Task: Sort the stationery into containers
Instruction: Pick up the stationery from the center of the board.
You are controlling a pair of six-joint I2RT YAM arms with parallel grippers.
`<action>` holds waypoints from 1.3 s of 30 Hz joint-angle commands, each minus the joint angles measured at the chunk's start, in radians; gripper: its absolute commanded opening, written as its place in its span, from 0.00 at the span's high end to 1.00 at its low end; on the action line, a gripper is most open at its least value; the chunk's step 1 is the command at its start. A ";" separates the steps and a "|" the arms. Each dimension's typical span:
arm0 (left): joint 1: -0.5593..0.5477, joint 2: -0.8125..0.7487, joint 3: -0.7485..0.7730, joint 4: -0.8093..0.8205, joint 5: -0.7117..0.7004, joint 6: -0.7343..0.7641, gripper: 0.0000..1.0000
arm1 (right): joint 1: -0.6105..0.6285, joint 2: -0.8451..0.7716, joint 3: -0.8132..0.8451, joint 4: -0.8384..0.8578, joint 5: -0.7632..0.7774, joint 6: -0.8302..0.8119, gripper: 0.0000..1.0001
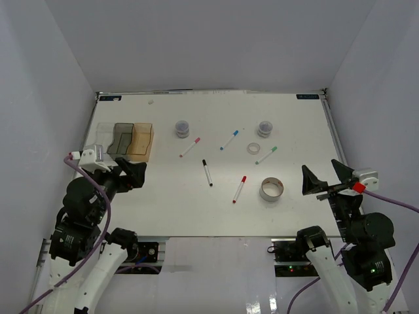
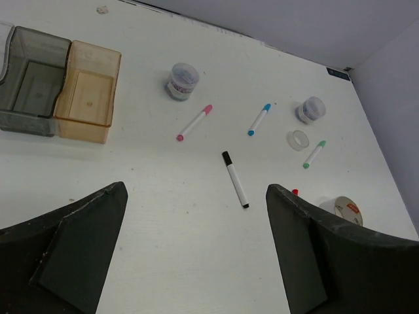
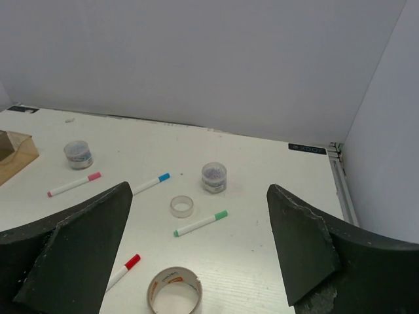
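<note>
Left gripper [image 1: 133, 174] hangs over the left edge of the table [image 1: 170, 203], jaws spread wide with nothing between them. Its own camera shows its two dark fingers [image 2: 72, 255] framing bare white surface.

Take the black marker [image 1: 207, 172], lying mid-table, as the reference. Far to its left and somewhat farther back stand three bins in a touching row: clear bin [image 1: 105, 136], grey bin [image 1: 122, 139], amber bin [image 1: 141, 140]. The left wrist view catches only a sliver of the clear bin, and the right wrist view only a corner of the amber bin [image 3: 13, 154].

Back and left of the black marker lies the pink marker [image 1: 190, 147], with the left jar [image 1: 182, 128] just beyond it. Back and right lies the blue marker [image 1: 230, 139]. Farther right are the small tape roll [image 1: 253, 148], the green marker [image 1: 266, 155] just beside it, and the right jar [image 1: 264, 128] behind both.

Forward and right of the black marker lies the red marker [image 1: 239, 188], with the large tape roll [image 1: 271, 188] near its right side, apart from it. The left wrist view shows only the red cap tip past a finger. The black marker itself shows only from overhead and in the left wrist view.

Right gripper [image 1: 322, 171] hangs far right of the black marker, over the table's right edge, jaws equally wide and empty.
</note>
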 commanded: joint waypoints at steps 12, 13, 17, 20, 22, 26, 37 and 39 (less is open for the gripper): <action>0.001 0.173 -0.063 0.061 0.027 -0.053 0.02 | 0.005 0.150 -0.093 0.047 -0.083 0.174 0.10; -0.001 0.196 -0.064 0.073 0.032 -0.056 0.02 | 0.005 0.176 -0.094 0.045 -0.087 0.177 0.10; 0.001 0.358 -0.063 0.183 0.072 -0.055 0.02 | 0.005 0.233 -0.108 0.039 -0.090 0.182 0.10; 0.001 0.556 -0.002 0.234 0.078 -0.027 0.02 | 0.005 0.251 -0.131 0.044 -0.061 0.214 0.10; 0.001 0.716 0.078 0.256 0.073 -0.012 0.02 | 0.005 0.257 -0.148 0.045 -0.044 0.229 0.10; 0.001 0.947 0.213 0.331 0.050 0.021 0.02 | 0.005 0.250 -0.172 0.047 -0.049 0.235 0.10; 0.001 1.439 0.571 0.382 -0.006 0.059 0.02 | 0.008 0.173 -0.234 0.057 -0.061 0.237 0.10; 0.002 1.515 0.630 0.382 -0.026 0.068 0.02 | 0.008 0.164 -0.249 0.065 -0.083 0.242 0.10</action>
